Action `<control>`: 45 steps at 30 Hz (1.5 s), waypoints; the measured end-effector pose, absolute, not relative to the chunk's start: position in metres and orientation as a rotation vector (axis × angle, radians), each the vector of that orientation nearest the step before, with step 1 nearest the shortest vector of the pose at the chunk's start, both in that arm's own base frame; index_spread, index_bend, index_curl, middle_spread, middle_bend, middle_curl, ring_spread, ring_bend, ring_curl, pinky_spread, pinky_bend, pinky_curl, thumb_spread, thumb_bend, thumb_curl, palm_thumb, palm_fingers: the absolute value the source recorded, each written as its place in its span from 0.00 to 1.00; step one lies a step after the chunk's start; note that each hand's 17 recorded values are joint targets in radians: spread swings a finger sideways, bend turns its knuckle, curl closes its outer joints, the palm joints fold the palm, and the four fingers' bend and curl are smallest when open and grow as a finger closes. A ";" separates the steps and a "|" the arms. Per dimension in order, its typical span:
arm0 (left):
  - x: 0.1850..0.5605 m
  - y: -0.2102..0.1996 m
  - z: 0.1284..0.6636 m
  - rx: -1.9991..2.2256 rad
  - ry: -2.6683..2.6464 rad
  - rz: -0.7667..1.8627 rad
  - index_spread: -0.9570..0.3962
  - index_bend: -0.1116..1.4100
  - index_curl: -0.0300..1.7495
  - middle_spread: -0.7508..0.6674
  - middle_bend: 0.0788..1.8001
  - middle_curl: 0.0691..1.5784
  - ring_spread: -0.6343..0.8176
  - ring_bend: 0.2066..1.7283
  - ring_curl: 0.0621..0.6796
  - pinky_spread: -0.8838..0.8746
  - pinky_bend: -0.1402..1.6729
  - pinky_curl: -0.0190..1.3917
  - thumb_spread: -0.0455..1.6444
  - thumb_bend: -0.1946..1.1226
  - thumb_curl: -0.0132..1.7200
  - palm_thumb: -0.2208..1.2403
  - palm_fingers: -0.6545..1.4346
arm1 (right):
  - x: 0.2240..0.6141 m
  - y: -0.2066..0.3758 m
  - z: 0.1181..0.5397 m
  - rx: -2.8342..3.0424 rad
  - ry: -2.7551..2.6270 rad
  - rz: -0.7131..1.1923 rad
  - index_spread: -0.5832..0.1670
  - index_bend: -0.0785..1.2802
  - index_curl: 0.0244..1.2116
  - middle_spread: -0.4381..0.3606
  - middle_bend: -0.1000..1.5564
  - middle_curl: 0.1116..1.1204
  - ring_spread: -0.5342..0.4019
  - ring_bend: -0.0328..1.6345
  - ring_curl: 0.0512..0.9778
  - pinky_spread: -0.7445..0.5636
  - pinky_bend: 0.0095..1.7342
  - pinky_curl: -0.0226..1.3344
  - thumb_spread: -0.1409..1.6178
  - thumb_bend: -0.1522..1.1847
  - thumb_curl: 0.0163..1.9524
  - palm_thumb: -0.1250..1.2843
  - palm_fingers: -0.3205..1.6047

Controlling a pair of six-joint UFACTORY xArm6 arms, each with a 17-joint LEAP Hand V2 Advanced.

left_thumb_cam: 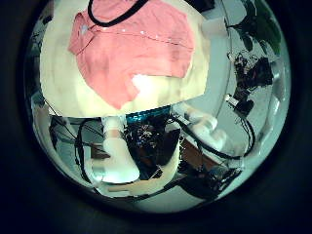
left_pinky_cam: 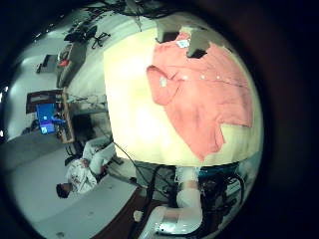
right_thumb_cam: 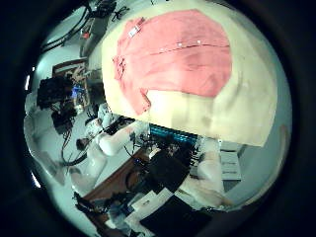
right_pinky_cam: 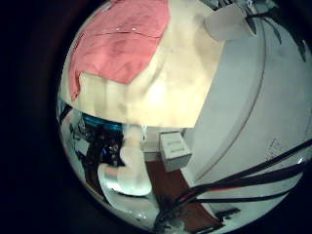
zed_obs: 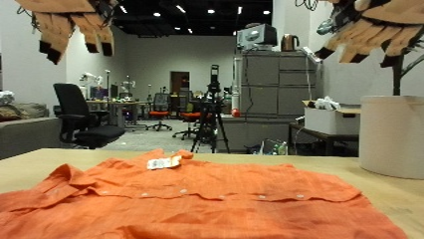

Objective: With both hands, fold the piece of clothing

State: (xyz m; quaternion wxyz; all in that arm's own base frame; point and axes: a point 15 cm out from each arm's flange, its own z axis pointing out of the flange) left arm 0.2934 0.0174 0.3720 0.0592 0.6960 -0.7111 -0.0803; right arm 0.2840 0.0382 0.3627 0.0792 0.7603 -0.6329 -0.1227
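Hands hang high in the air over the bench (zed_obs: 27, 155). Seen from the outside view, the left hand (zed_obs: 73, 25) is up above the shirt's collar end, and the right hand (zed_obs: 382, 30) is up above the shirt's other end. Both hands have their fingers spread out and pointing down. They hold nothing and do not touch the shirt.

The shirt (zed_obs: 199, 199) is orange. It lies spread open and flat on the pale bench, filling most of the bench top. It has many small wrinkles. Its collar, with a white tag (zed_obs: 163, 162) on it, lies at the left end of the shirt. A row of small buttons runs down the shirt's front. The palm views look down on the shirt from well above it.
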 end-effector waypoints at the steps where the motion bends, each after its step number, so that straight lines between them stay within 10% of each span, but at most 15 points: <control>1: 0.295 0.016 0.372 2.104 -2.159 -0.235 0.73 0.18 0.18 0.68 0.08 0.20 0.73 0.25 0.19 0.77 0.25 0.23 0.58 0.13 0.18 0.20 0.38 | 0.284 0.038 0.363 2.274 -1.895 -0.367 0.38 0.18 0.23 0.70 0.17 0.21 0.82 0.15 0.22 0.81 0.12 0.26 0.69 0.10 0.12 0.35 0.24; 22: 0.254 0.017 0.334 1.961 -2.178 -0.329 0.71 0.19 0.19 0.62 0.07 0.20 0.67 0.25 0.20 0.73 0.25 0.23 0.62 0.13 0.18 0.25 0.41 | 0.290 0.056 0.369 2.346 -1.821 -0.348 0.38 0.18 0.23 0.61 0.17 0.20 0.81 0.16 0.23 0.80 0.13 0.26 0.70 0.10 0.12 0.35 0.25; 45: 0.220 -0.020 0.207 1.787 -2.402 -0.487 0.72 0.25 0.24 0.85 0.05 0.10 0.86 0.14 0.15 0.83 0.21 0.22 0.56 0.12 0.18 0.22 0.28 | 0.271 0.053 0.301 2.332 -1.708 -0.505 0.37 0.20 0.26 0.65 0.19 0.22 0.84 0.11 0.15 0.78 0.13 0.26 0.70 0.10 0.12 0.39 0.22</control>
